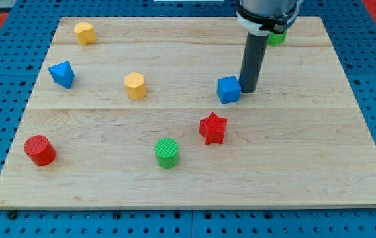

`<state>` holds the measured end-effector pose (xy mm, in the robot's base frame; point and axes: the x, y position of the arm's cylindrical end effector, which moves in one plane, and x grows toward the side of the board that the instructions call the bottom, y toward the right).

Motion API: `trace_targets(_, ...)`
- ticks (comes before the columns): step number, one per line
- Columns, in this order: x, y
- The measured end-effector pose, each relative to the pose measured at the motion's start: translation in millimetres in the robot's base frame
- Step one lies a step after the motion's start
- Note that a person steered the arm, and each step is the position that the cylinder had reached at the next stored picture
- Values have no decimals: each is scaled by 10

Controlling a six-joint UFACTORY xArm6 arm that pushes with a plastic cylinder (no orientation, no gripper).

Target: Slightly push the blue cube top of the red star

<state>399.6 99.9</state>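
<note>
The blue cube (228, 90) sits near the middle of the wooden board (307, 145), above and slightly right of the red star (212, 128). My tip (248, 88) rests on the board right against the cube's right side. The rod rises from there to the arm at the view's top. A clear gap of board separates the cube from the star.
A yellow hexagonal block (135, 86) lies left of the cube, a blue pointed block (61, 74) further left, another yellow block (85, 32) at top left. A green cylinder (167, 153) and red cylinder (40, 150) lie low. A green block (278, 38) is partly hidden behind the arm.
</note>
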Motion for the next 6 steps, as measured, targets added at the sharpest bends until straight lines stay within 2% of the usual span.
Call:
trace_targets(1, -20, 82)
trace_targets(2, -67, 640)
trace_targets(3, 111, 509)
trace_targets(4, 86, 43)
trace_targets(6, 67, -318)
